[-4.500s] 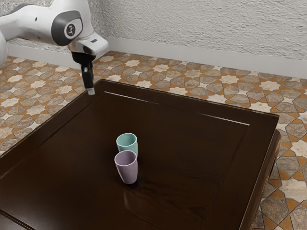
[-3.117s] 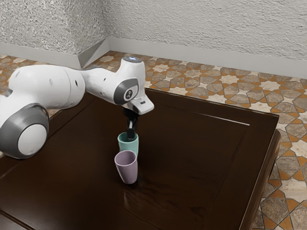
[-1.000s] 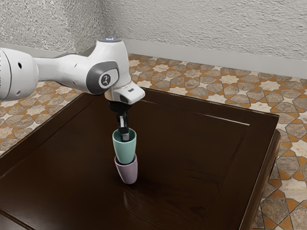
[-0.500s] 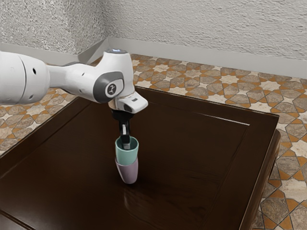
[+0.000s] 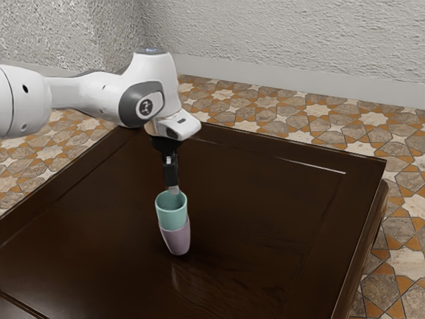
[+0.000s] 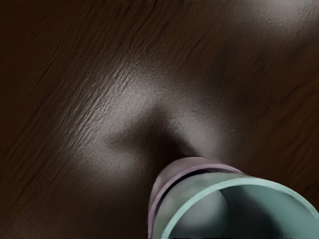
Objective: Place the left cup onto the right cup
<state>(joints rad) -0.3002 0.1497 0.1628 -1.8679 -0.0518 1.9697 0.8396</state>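
The teal cup (image 5: pixel 171 211) sits upright, nested in the mouth of the purple cup (image 5: pixel 176 240), near the middle of the dark wooden table (image 5: pixel 285 219). My gripper (image 5: pixel 173 189) hangs straight down over the stack, its tips just at the teal rim on the far side. The fingers look open and free of the cup. In the wrist view the teal cup (image 6: pixel 259 214) lies just under my hand, with the purple cup (image 6: pixel 162 186) showing as a band around it.
The table has a raised rim (image 5: pixel 362 219) around a sunken top. Bare tabletop lies on every side of the stacked cups. Patterned floor tiles (image 5: pixel 319 113) and a rough white wall (image 5: pixel 299 33) lie beyond the table.
The teal cup was carried over the purple cup and lowered into it. In the last half second my hand rose a little while the teal cup stayed nested.
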